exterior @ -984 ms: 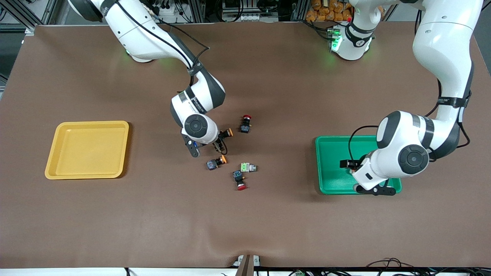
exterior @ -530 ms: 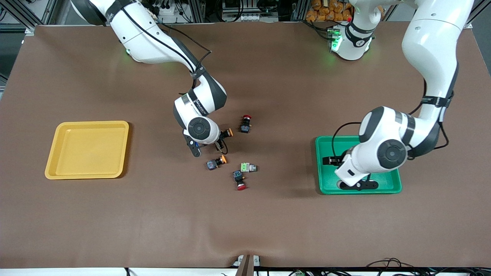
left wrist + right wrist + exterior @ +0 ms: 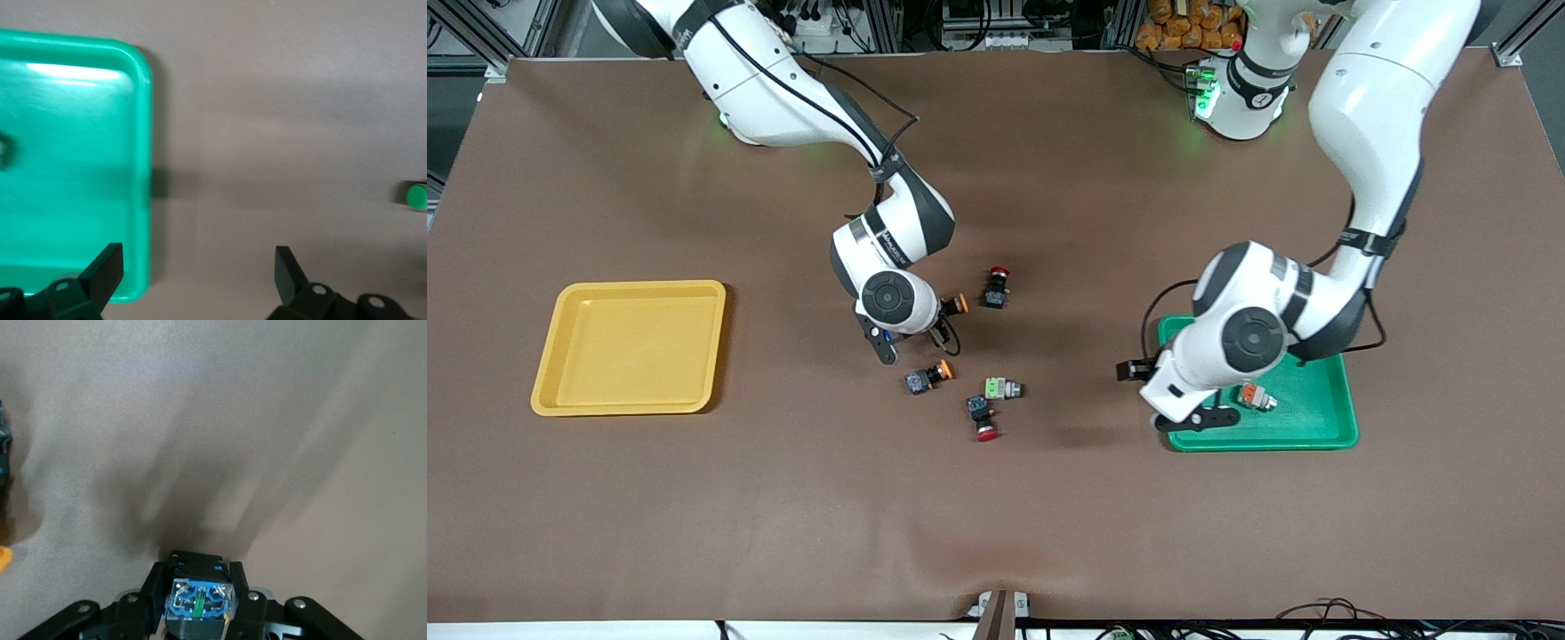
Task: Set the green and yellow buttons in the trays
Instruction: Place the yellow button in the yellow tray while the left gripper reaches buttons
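Near the frame's centre, the right hand (image 3: pixel 941 313) is clenched on a yellow-capped button (image 3: pixel 955 305). The left hand (image 3: pixel 199 267), released, hovers over the green tray's (image 3: pixel 1316 425) edge at middle right.

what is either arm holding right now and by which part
The right gripper clamps the black-bodied, orange-capped button by its body. The left gripper holds nothing.

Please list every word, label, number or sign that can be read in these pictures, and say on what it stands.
No text can be read.
Right arm's wrist band: dark lettering, too small to read.
Left arm's black band: pale lettering, too small to read.
Trays, buttons, table: no text shows.
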